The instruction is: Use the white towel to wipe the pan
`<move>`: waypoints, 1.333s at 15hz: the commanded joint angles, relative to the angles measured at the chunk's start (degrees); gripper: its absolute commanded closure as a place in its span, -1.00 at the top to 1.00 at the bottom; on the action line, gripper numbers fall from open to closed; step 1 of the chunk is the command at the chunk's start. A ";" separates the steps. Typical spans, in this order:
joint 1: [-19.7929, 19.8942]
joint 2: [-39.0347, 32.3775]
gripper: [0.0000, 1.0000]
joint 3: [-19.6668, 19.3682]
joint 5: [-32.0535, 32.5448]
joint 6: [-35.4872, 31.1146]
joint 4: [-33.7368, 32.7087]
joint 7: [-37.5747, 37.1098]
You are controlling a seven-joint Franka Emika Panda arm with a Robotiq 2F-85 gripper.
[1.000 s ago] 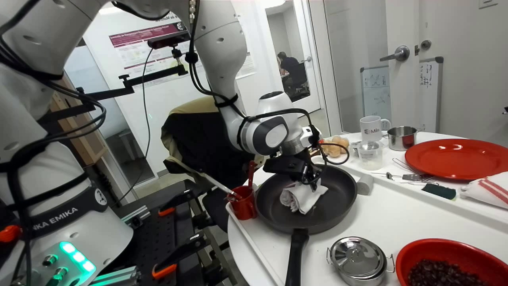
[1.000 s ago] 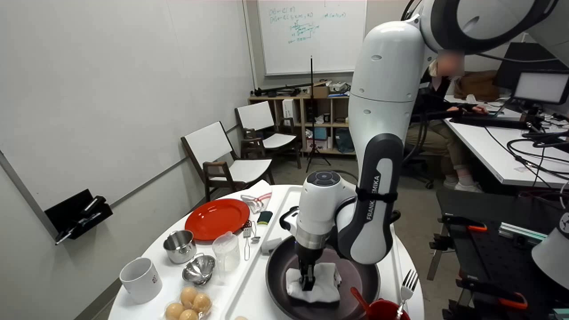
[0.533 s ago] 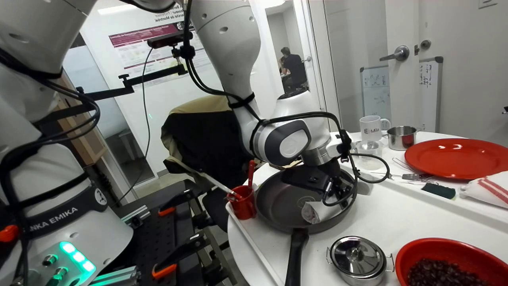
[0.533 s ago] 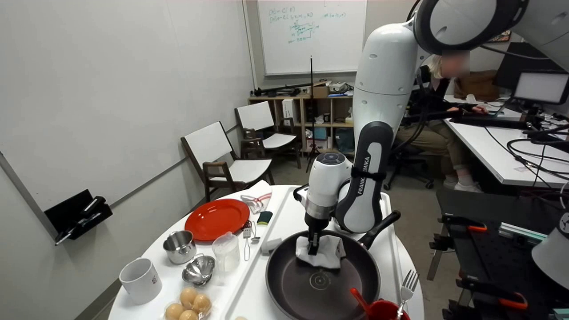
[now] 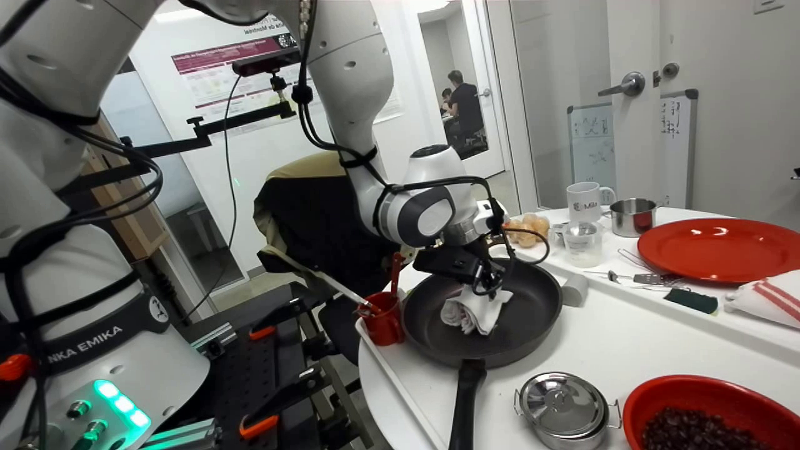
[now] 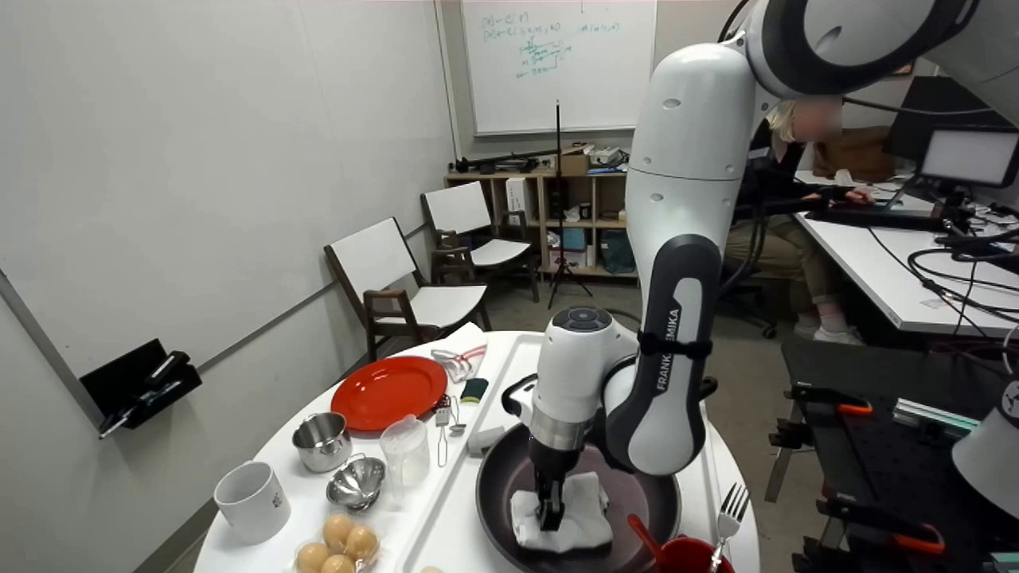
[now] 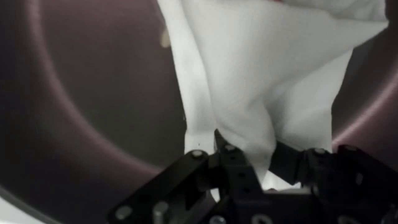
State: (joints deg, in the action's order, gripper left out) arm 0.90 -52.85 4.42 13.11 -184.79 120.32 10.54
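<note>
The white towel (image 5: 465, 317) is bunched up inside the dark pan (image 5: 531, 306), its folded end facing the handle side. In an exterior view the towel (image 6: 585, 521) rests low on the bare pan floor (image 6: 637, 493), apparently touching it. My gripper (image 6: 549, 513) points down into the pan, its fingers closed on the cloth. The wrist view shows a fold of towel (image 7: 236, 68) pinched in my gripper (image 7: 250, 147), with the rest spread out ahead of the fingers. Left of it lies a small pale speck (image 7: 165, 39) in the pan. The towel's underside is hidden.
The pan's black handle (image 5: 465, 406) points toward the table edge. A red cup with utensils (image 5: 382, 325) stands close to the pan's rim. Nearby are a lidded steel pot (image 5: 562, 403), a red bowl (image 5: 687, 384) of dark beans, and a grey block (image 5: 574, 290). Eggs (image 6: 337, 545) lie beyond.
Half a second ago the gripper and towel were over by the right side of the pan in one exterior view. Now both are back across it, nearly where they were a second ago. The grip has not changed.
</note>
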 commanded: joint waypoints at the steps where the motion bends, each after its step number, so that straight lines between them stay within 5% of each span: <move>1: -1.63 -0.57 -0.92 2.86 0.70 -1.41 1.18 1.33; 13: 8.00 -0.14 -0.92 -2.32 -1.49 -3.19 0.18 -0.14; 20: 6.53 0.18 -0.92 3.42 0.41 -3.60 3.51 1.05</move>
State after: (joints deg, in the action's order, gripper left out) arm 9.19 -52.88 5.59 12.95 -186.82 121.53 10.89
